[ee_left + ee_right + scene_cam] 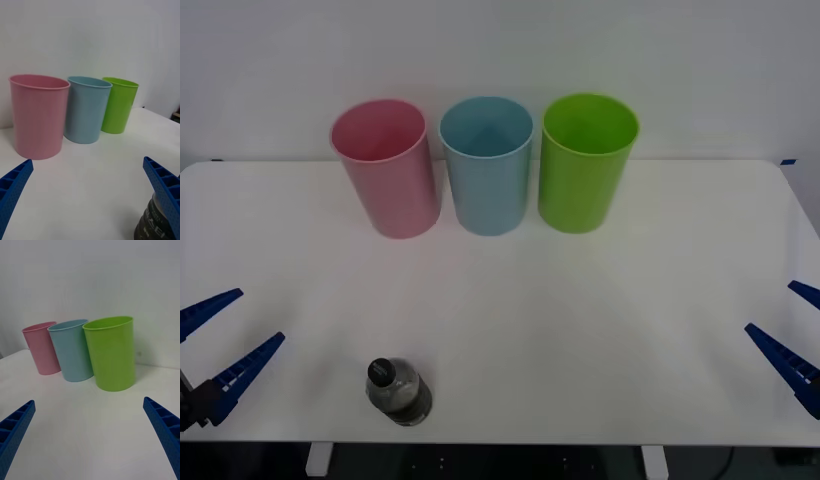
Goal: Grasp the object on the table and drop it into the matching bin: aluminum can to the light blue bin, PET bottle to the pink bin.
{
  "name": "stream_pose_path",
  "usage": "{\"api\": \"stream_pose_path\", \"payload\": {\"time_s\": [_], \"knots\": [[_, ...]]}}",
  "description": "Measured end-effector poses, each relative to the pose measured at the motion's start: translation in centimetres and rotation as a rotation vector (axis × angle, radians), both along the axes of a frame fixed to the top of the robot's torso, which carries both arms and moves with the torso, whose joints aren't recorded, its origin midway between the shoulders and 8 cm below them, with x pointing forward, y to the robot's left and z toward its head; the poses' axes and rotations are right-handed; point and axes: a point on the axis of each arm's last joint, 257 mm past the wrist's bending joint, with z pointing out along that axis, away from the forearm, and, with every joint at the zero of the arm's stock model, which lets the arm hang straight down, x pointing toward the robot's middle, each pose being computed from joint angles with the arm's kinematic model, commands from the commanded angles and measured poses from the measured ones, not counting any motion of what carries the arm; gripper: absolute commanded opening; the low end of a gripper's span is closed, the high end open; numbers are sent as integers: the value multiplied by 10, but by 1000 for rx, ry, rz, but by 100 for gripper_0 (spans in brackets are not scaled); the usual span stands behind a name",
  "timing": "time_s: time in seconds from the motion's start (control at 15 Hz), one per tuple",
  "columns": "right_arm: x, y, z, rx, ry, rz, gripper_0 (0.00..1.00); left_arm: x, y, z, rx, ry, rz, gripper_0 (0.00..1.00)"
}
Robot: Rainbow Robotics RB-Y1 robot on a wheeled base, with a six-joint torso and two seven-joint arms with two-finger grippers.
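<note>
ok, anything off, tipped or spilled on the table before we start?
Nothing stands out. The PET bottle stands upright, capped, near the front edge of the table. The pink bin, light blue bin and green bin stand upright in a row. No spills. Left gripper and right gripper wait open.

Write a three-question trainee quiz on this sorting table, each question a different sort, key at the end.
1. True or false: the bottle stands upright near the table's front edge, by the left gripper.
2. Multiple choice: which bin stands in the middle of the row? A) pink bin B) light blue bin C) green bin
3. Fill in: both the left gripper and the right gripper are ____.

Key: 1 true; 2 B; 3 open.
</note>
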Motion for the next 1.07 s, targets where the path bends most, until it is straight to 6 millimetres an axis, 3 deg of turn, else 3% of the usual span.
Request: {"api": "stream_pose_path", "payload": {"time_s": [0.47,0.8,1.07], "knots": [[0,0,0,0,0,0,100,-20,-25,-41,171,38,-114,100],[0,0,0,0,0,0,100,-34,-56,-78,302,33,-214,100],[0,0,0,0,0,0,100,-38,-80,-99,286,66,-276,100]]}}
